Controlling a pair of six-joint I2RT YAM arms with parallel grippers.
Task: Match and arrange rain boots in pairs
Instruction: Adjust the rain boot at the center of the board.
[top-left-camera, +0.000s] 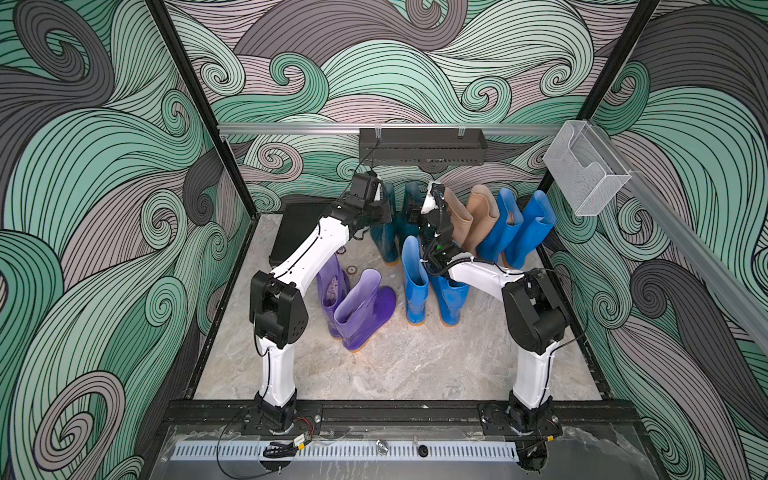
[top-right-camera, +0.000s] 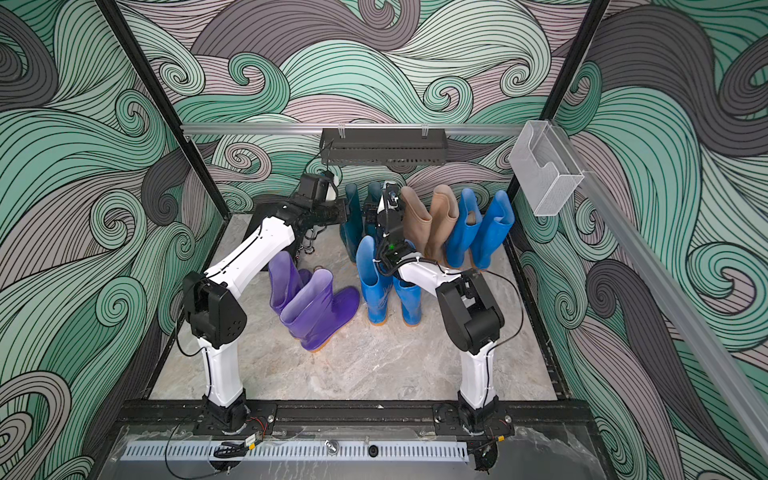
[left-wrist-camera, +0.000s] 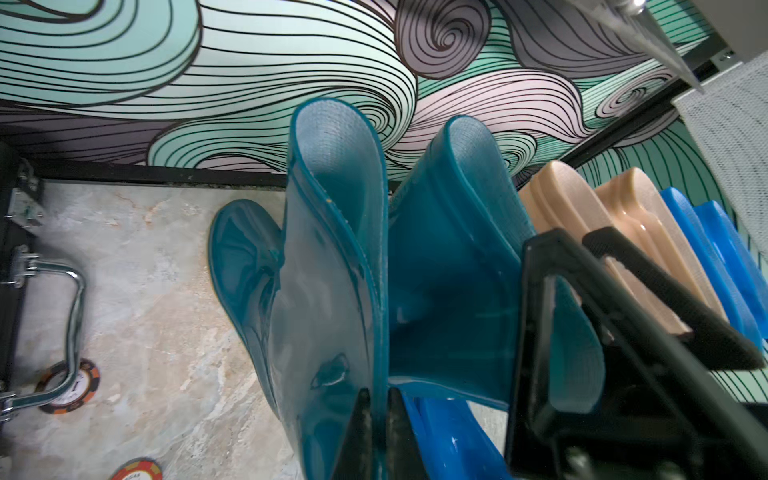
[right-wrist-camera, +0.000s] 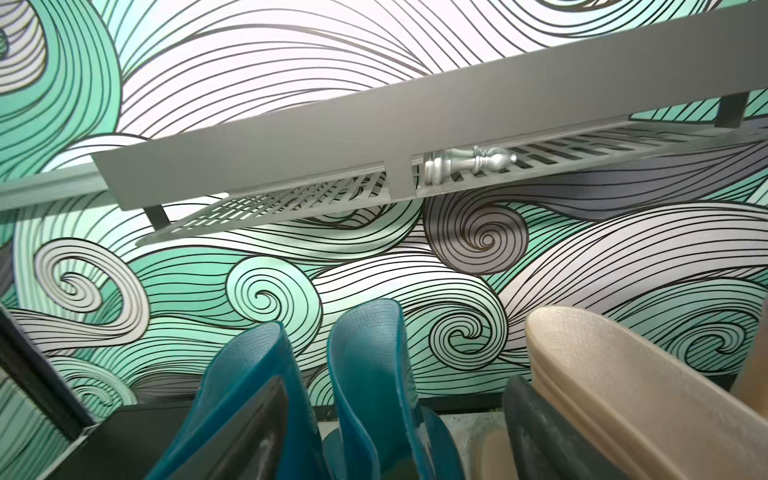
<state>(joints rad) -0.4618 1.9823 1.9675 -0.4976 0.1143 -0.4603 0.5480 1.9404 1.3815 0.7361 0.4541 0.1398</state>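
Two dark teal rain boots (top-left-camera: 388, 245) (left-wrist-camera: 332, 249) stand side by side at the back of the floor. My left gripper (left-wrist-camera: 379, 392) (top-left-camera: 383, 212) is shut on the shaft wall of the left teal boot, one finger on each side. My right gripper (right-wrist-camera: 395, 386) (top-left-camera: 413, 208) is open, its fingers (right-wrist-camera: 536, 432) astride the top of the other teal boot (right-wrist-camera: 370, 374) and close to a beige boot (right-wrist-camera: 623, 374). The beige pair (top-left-camera: 469, 216) and a blue pair (top-left-camera: 519, 224) line up to the right. Another blue pair (top-left-camera: 432, 286) and a purple pair (top-left-camera: 357, 307) stand nearer the front.
A flat black case (top-left-camera: 295, 232) with a metal handle (left-wrist-camera: 70, 291) lies at the back left, poker chips (left-wrist-camera: 68, 386) beside it. A black shelf (top-left-camera: 422, 145) with a silver chess piece (right-wrist-camera: 469, 164) hangs on the back wall. A silver-white mesh basket (top-left-camera: 586, 166) hangs at the right.
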